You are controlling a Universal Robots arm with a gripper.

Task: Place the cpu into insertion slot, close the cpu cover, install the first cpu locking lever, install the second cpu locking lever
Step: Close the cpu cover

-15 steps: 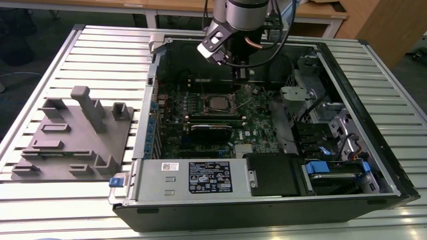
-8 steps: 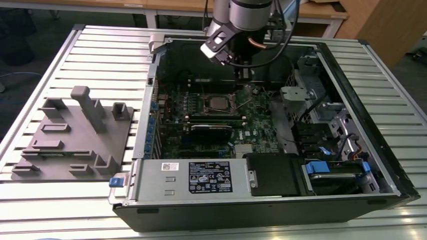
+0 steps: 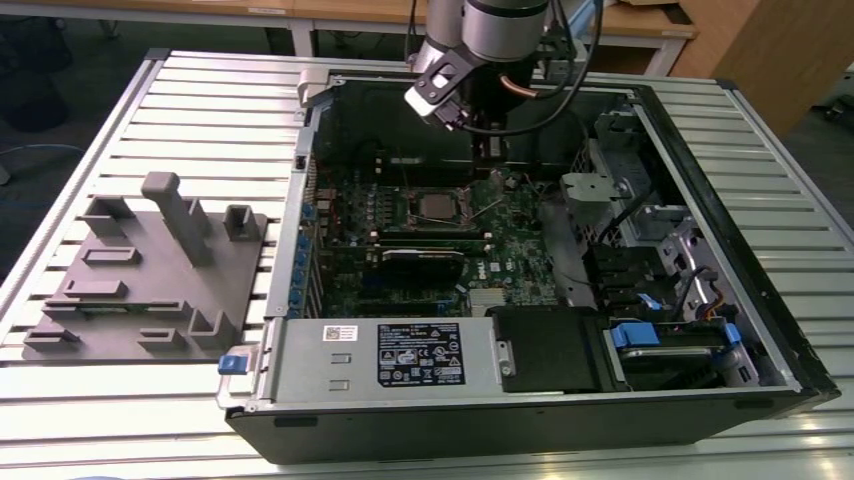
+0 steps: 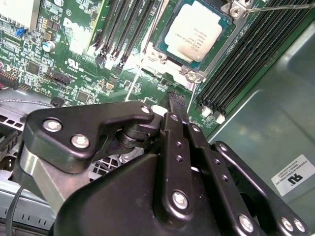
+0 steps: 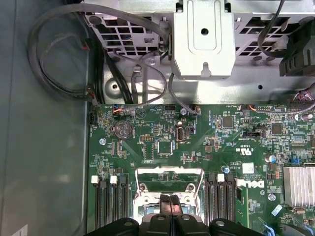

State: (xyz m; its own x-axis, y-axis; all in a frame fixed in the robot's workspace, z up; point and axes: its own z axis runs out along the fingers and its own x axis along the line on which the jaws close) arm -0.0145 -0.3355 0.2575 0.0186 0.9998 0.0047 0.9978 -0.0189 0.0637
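Observation:
The cpu (image 4: 193,33), a square chip with a pale silver top, lies in the insertion slot (image 3: 438,205) on the green motherboard. The cpu cover (image 4: 230,30), a metal frame, lies flat around the chip in the second wrist view. A thin wire locking lever (image 4: 280,7) sticks out sideways from the socket's corner. My gripper (image 3: 489,150) hangs just above the board beside the socket's far edge. Its two black fingers (image 5: 165,204) are pressed together with nothing between them; the tips (image 4: 176,103) stand a short way from the cover's edge.
The open computer case (image 3: 787,330) lies on a slatted table. Memory slots (image 4: 246,64) flank the socket. A black card (image 3: 424,256) and the power supply (image 3: 387,360) lie nearer the front, drive bays (image 3: 654,340) at the exterior view's right, a grey fixture plate (image 3: 147,270) at its left.

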